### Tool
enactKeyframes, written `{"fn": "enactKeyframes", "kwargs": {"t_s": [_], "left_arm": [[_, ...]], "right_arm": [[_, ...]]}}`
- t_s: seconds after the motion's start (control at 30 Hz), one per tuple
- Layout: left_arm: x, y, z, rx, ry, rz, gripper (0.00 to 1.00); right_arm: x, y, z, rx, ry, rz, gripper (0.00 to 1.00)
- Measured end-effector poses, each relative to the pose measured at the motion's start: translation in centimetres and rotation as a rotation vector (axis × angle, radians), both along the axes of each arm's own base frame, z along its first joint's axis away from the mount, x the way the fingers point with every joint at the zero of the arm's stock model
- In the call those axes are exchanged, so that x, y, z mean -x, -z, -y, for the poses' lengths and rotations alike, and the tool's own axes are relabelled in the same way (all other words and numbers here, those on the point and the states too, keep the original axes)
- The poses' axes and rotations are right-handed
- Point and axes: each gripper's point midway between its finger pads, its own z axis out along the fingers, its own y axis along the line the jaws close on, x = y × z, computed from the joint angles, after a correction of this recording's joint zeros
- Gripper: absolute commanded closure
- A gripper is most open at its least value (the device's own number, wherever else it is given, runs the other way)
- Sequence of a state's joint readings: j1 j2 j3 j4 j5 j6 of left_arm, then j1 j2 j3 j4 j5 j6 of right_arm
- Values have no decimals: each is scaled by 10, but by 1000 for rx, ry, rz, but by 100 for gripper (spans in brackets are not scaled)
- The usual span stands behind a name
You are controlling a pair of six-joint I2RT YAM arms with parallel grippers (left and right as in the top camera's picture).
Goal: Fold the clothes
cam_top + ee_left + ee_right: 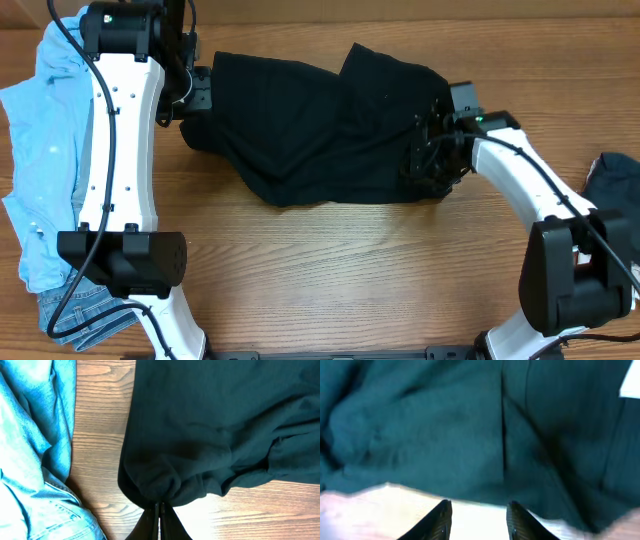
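No writing, brand or number can be read anywhere in these views. A small white label (631,382) shows on the black T-shirt (445,425) in the right wrist view. It is cut off by the frame's edge and too blurred to make out any print.

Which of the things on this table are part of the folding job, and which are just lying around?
Job: black T-shirt, light blue shirt, jeans.
Lying about: dark bundle at right edge, too cut off to identify.
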State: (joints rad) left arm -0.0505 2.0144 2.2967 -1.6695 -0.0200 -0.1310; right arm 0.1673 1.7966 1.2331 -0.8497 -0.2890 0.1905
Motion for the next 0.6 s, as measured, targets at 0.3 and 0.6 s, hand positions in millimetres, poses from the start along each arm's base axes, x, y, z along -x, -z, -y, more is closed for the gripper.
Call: {"fn": "enactKeyframes", "kwargs": {"t_s": [0.3,0.6], "left_arm": [[0,0,0,0,0,0,96],[-1,0,0,0,0,2,96]], "right_arm": [[-6,26,2,0,23,68,60],[-11,51,-1,-6,21,49,65]]}}
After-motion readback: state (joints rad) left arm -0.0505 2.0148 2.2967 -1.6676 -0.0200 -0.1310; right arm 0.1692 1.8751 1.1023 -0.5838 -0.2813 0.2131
